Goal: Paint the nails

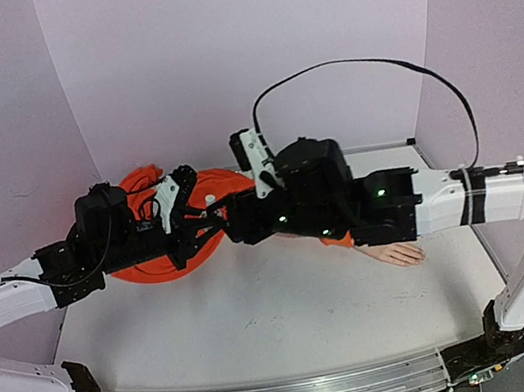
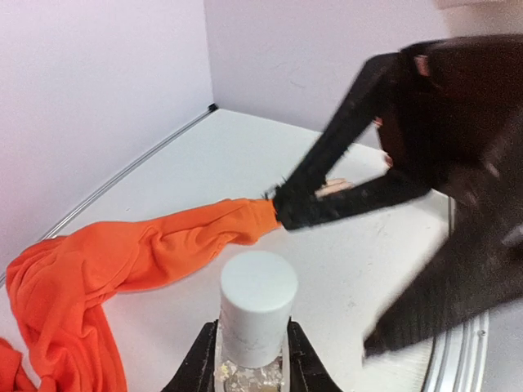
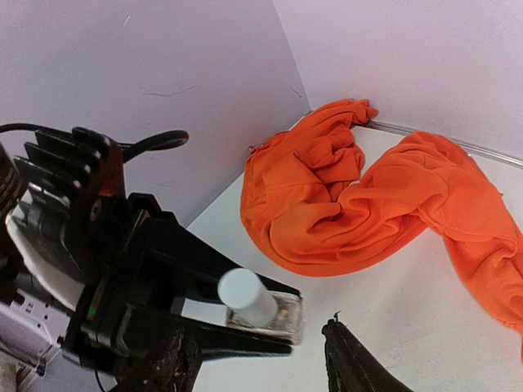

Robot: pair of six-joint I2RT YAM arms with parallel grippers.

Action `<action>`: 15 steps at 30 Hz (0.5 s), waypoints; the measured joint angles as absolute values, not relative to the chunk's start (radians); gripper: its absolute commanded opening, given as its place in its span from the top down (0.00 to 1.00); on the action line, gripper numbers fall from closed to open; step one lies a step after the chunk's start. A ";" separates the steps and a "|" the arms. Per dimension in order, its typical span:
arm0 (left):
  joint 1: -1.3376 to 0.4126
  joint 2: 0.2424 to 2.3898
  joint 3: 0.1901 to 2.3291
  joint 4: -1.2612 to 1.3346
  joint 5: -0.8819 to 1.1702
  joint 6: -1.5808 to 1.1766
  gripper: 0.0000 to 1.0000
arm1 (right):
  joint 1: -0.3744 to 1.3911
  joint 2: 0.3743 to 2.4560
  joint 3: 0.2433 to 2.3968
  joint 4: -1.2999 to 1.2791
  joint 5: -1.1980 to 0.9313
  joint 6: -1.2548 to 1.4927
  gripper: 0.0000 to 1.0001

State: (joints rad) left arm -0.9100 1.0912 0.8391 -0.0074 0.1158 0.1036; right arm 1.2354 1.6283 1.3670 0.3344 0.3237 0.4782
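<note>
I have the table (image 1: pixel 265 327) set up with everything keyed to the bottle (image 3: pixel 265 314). The orange sleeve (image 3: pixel 368 196) lies bunched beyond the bottle and trails off to its right, under my right arm. The left gripper (image 2: pixel 255 369) is clamped on the bottle's glassy body and holds it upright, I think so the top stays free to be worked. The right gripper (image 3: pixel 253 347) has its fingers spread wide with nothing in them, just short of the bottle, lined up as I judge to take the top. The mannequin hand (image 1: pixel 394 254) rests flat, well to the right of the bottle. The white cap (image 2: pixel 257 306) is on, so no painting has begun. The nails (image 1: pixel 413 255) are too small to make out.
</note>
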 measured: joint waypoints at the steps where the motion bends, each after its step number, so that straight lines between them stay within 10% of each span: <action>1: -0.908 1.096 0.845 0.000 0.155 0.104 1.00 | 1.209 1.580 1.324 0.340 0.259 0.460 0.34; 8: -0.903 1.131 0.891 0.035 0.531 0.104 1.00 | 1.017 1.364 1.116 0.451 -0.251 0.350 0.23; 15: -0.904 1.194 0.923 0.049 0.794 0.080 1.00 | 1.011 1.363 1.108 0.494 -0.550 0.296 0.46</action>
State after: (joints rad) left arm -0.9035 1.1942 0.9234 0.0486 0.7944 0.0803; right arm 1.0107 1.3632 1.1076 0.4942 -0.5503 0.2962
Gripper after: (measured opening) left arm 0.224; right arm 0.579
